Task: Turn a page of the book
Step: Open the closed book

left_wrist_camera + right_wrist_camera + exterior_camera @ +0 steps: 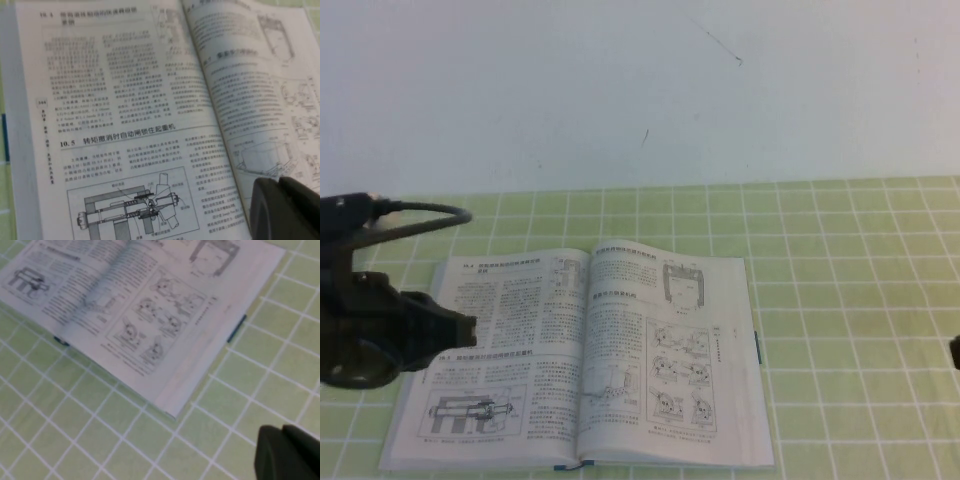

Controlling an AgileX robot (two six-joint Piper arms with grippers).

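The book lies open and flat on the green checked cloth, in front of me and left of centre. The page is its right-hand leaf, with a U-shaped diagram at the top and a boxed grid of drawings below; it lies flat. It also shows in the left wrist view and the right wrist view. My left gripper hovers at the book's left edge, shut and empty; its fingers show above the lower gutter. My right gripper is shut and empty over bare cloth, right of the book.
The left-hand leaf carries dense text and a cylinder drawing. A blue ribbon end pokes out at the spine's near end. The green checked cloth stretches right of the book. A white wall stands behind.
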